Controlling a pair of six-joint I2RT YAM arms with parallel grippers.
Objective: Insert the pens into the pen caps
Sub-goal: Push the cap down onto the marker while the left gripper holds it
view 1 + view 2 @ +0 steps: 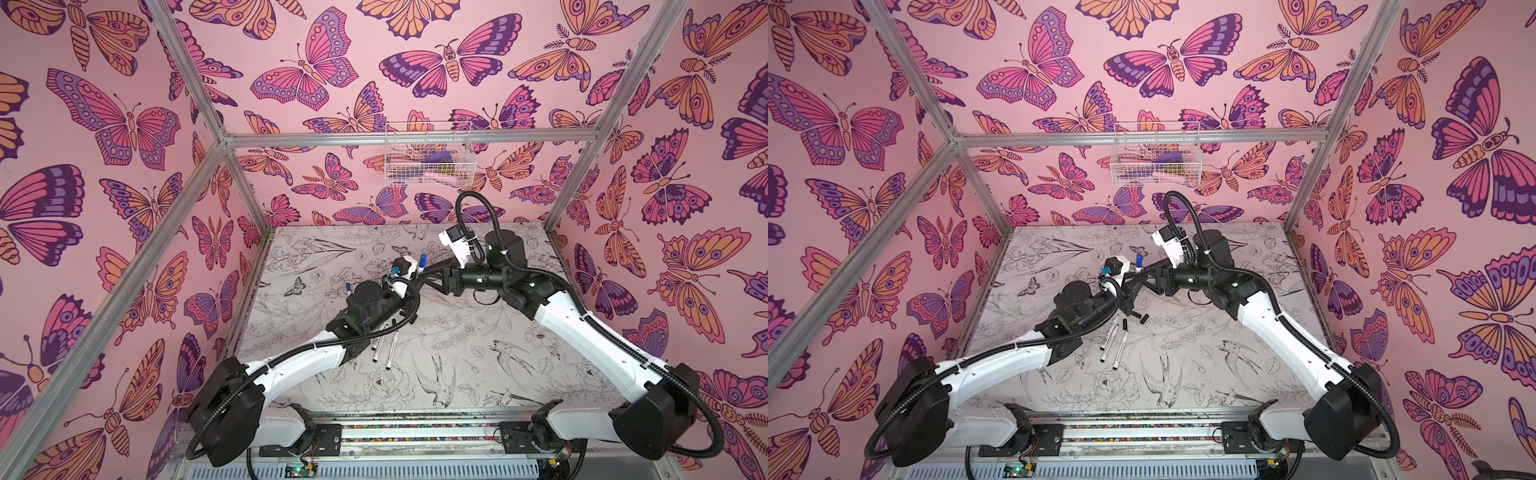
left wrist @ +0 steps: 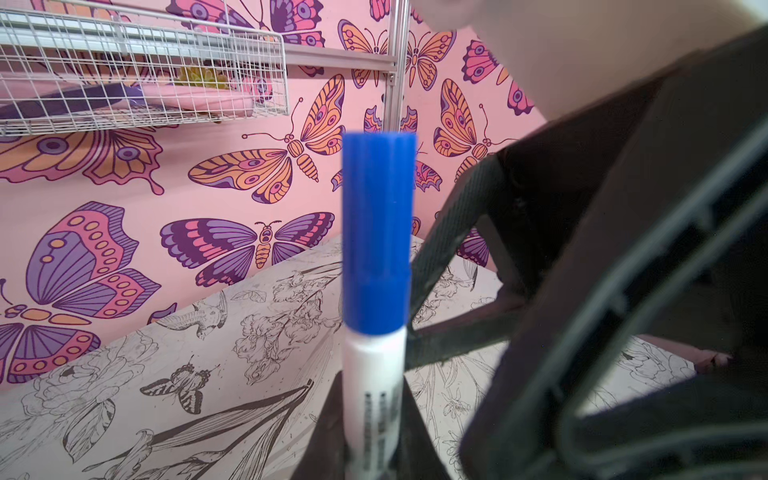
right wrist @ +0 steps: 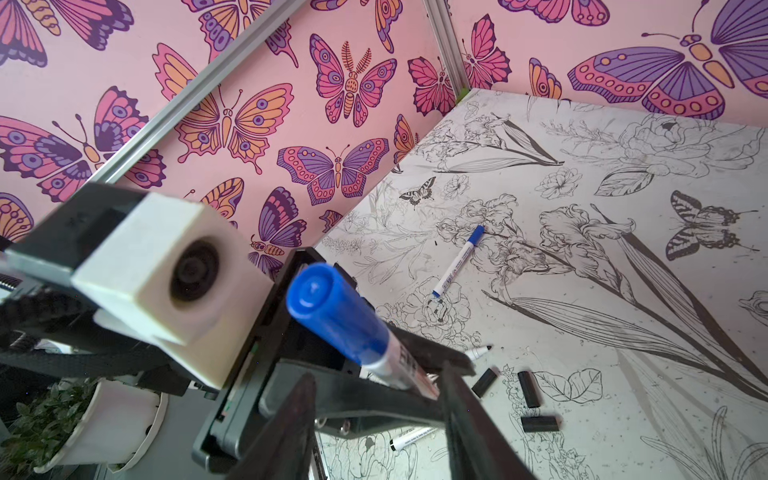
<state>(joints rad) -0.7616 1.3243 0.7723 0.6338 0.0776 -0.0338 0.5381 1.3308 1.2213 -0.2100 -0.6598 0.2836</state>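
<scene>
Evidently one pairing is done. The left jaws are pressed tight on the barrel of a slim white-barrelled marker pen and hold it upright above the flower-printed surface. A stubby blue plastic cap sits on its upper end, seated down to the white barrel with no tip showing. Gripped low on the barrel like this, the pen keeps its top end free, which lets the other arm work a cap on along the pen's axis. The right jaws stand spread, flanking the capped end of that pen and pinching nothing. Whether either finger brushes the pen I cannot tell.

A second white pen with a blue cap lies flat on the surface beyond the left arm, well apart from the rest, probably put aside as finished. The unfinished stock lies together near the left arm. Several uncapped white pens with black ends lie side by side, and three short black plastic caps are scattered just beside them. Having pens and caps this near each other keeps each reach short.

In my judgement the held pen wants laying down next, near the finished one. After that, a black cap and an open pen can be taken up.
</scene>
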